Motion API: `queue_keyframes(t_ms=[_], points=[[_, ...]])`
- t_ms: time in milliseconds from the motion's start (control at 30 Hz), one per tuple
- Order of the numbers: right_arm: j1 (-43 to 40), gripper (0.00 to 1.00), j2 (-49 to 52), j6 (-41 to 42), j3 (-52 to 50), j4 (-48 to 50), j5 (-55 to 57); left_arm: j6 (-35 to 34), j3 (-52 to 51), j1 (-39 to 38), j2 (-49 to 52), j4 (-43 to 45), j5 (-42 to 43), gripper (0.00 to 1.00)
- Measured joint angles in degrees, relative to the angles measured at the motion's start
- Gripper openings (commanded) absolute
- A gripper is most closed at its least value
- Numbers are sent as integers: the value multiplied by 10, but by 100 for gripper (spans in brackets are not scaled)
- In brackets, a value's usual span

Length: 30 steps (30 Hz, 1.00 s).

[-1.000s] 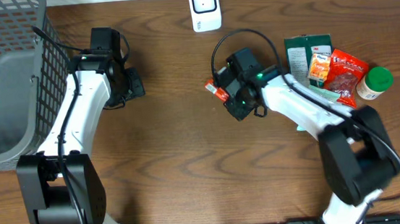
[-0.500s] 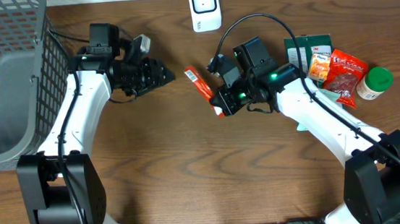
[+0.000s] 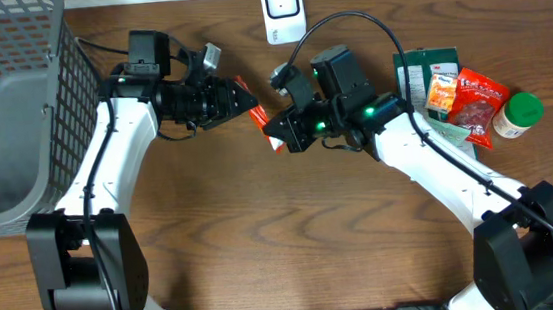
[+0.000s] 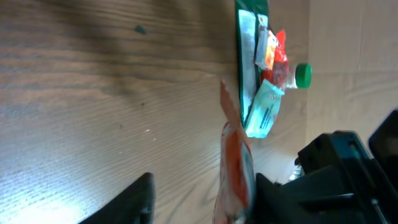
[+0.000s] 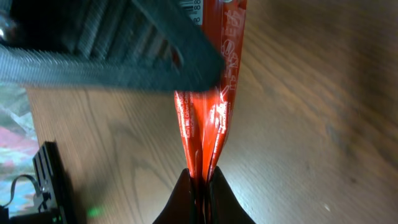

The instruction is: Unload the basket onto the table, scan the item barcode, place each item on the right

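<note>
Red-orange foil snack packet [image 5: 211, 106] hangs above the wooden counter [image 3: 214, 241] near its middle, pinched at one end by the right tool [image 5: 200, 182]. The left tool [image 4: 199, 186], half-wide, straddles the other end. It should close squarely, then face the barcode toward the white scanner [image 3: 282, 9].

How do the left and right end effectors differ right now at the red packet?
The right end effector is shut, pinching one end of the red packet. The left end effector is open, with its fingers on either side of the packet and a gap showing. The right end effector holds the end nearer the robot, while the left end effector sits toward the other end. Both are at the same packet.
</note>
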Motion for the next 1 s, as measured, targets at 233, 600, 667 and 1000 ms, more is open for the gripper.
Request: queue_keyframes(t_ms=[233, 600, 667, 1000], points=[[11, 9, 0, 22, 0, 9, 0, 8, 0, -10, 0, 21, 7, 7], [11, 48, 0, 15, 31, -87, 82, -121, 0, -11, 0, 21, -77, 7], [12, 49, 0, 5, 61, -124, 105, -151, 0, -11, 0, 10, -107, 7], [81, 55, -19, -56, 116, -188, 219, -357, 0, -24, 0, -96, -263, 7]])
